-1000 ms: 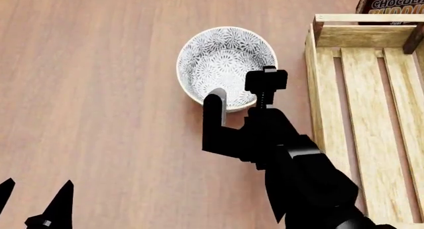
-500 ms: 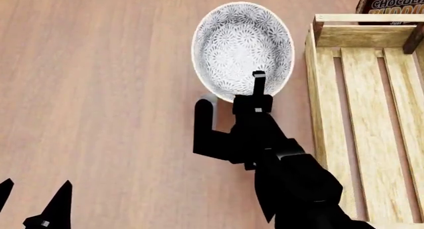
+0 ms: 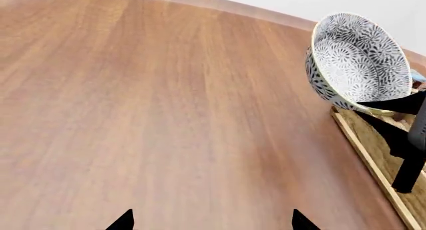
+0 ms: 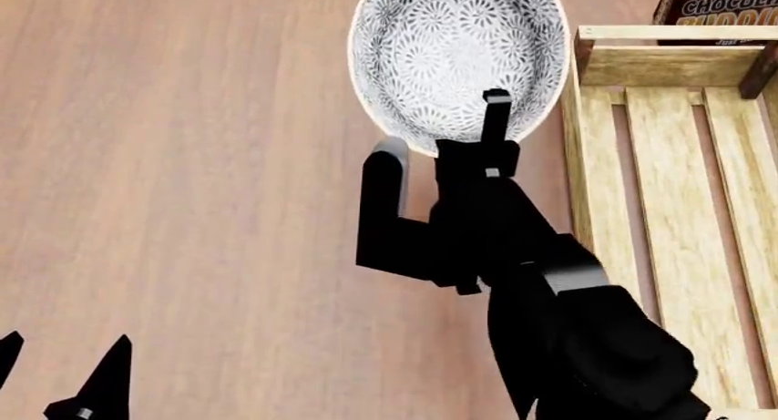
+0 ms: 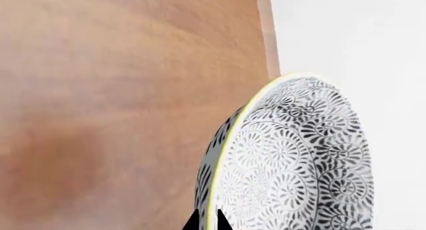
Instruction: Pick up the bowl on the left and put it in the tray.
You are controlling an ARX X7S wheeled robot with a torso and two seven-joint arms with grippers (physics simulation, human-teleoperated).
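While "CHOCOLA" box [image 4: 717,3] shows

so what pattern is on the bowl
White with dense grey-blue floral print on the bowl; right wrist view shows it best.

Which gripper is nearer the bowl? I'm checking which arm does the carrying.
Right. The right gripper pinches the bowl by its near rim; the left gripper sits far off, low over the table.

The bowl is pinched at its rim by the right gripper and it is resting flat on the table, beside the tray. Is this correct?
Not quite. The bowl is pinched at its rim by the right gripper, beside the tray, but it is not resting flat: the left wrist view shows it lifted off the table and tilted.
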